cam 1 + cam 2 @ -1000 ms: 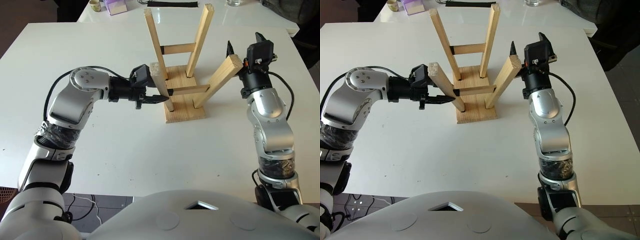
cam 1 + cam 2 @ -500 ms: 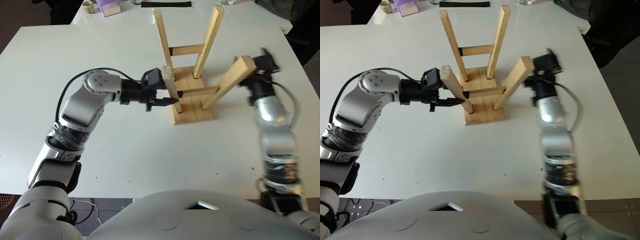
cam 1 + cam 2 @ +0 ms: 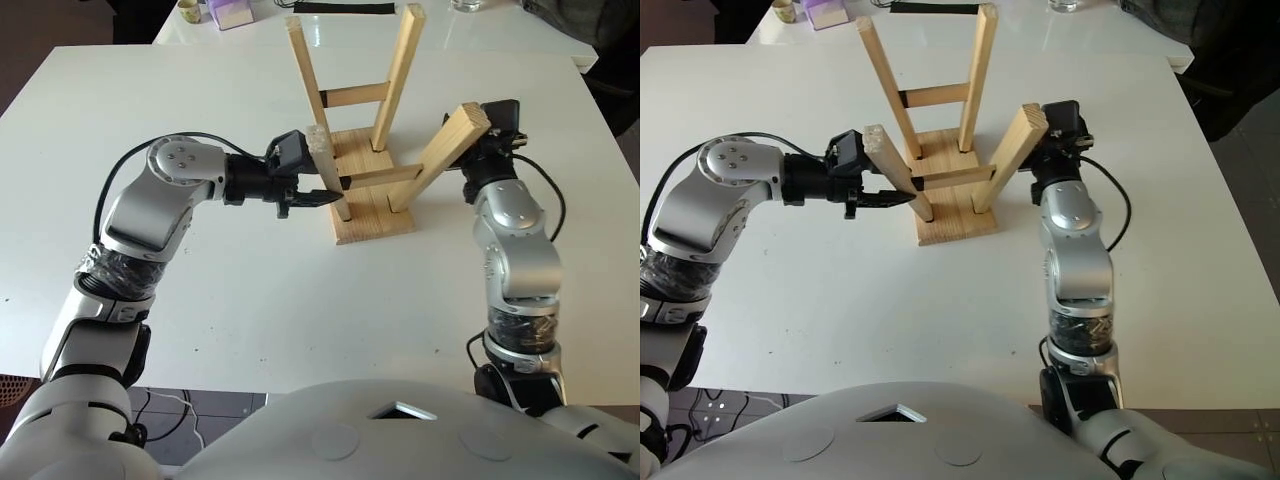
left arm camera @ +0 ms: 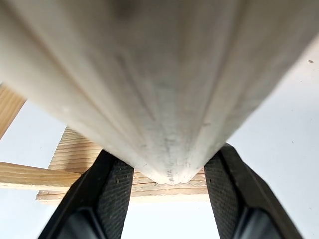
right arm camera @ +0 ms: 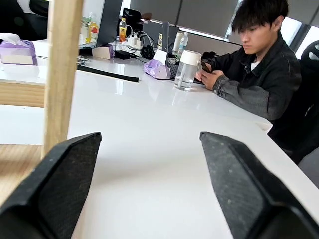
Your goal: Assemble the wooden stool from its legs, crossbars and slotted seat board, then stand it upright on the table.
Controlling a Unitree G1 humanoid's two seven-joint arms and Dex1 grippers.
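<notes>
On the white table, left hand grips a stool leg; right hand seems spread open.

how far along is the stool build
Done: four legs and both crossbars look fitted into the seat board, which lies flat on the table, legs up. In hand: left gripper shut on the near left leg; right gripper open beside the near right leg. Left: flip it upright.
</notes>
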